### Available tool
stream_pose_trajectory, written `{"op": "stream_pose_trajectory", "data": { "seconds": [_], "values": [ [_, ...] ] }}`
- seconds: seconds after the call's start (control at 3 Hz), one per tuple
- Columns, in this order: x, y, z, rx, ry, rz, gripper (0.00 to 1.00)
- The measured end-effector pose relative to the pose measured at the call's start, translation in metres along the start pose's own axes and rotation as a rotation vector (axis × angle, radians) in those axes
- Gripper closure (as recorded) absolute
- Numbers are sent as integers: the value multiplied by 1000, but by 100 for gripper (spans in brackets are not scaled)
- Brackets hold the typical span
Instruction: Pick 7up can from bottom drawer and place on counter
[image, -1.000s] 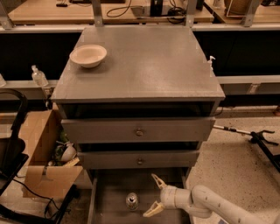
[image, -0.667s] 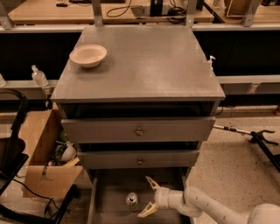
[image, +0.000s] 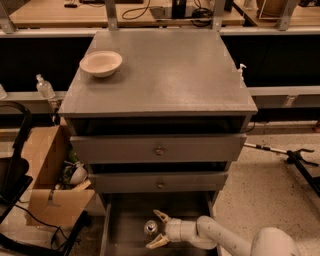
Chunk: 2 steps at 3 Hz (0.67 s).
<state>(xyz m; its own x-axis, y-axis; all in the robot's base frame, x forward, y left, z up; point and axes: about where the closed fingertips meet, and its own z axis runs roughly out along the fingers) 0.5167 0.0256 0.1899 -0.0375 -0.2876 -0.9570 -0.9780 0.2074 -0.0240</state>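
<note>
The 7up can (image: 151, 228) stands upright in the open bottom drawer (image: 125, 220), its silver lid facing up. My gripper (image: 158, 230) reaches in from the lower right on a white arm. Its two tan fingers are spread open, one behind the can and one in front of it, with the tips level with the can. The counter (image: 170, 75) is the broad grey top of the cabinet above.
A cream bowl (image: 101, 63) sits at the counter's back left. Two shut drawer fronts with knobs (image: 159, 150) are above the open drawer. A cardboard box (image: 52, 175) and a black chair base stand at the left. A pump bottle (image: 45, 87) stands behind.
My gripper has moved left across the drawer toward the can, so its open fingers now sit right beside it. The can has not moved.
</note>
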Motion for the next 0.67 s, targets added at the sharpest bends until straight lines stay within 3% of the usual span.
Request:
{"op": "stream_pose_trajectory", "data": {
  "seconds": [0.33,0.67],
  "values": [
    [10,10,26,-35,-5,31,49],
    [3,15,27,-40,-1,57,72]
  ]
}}
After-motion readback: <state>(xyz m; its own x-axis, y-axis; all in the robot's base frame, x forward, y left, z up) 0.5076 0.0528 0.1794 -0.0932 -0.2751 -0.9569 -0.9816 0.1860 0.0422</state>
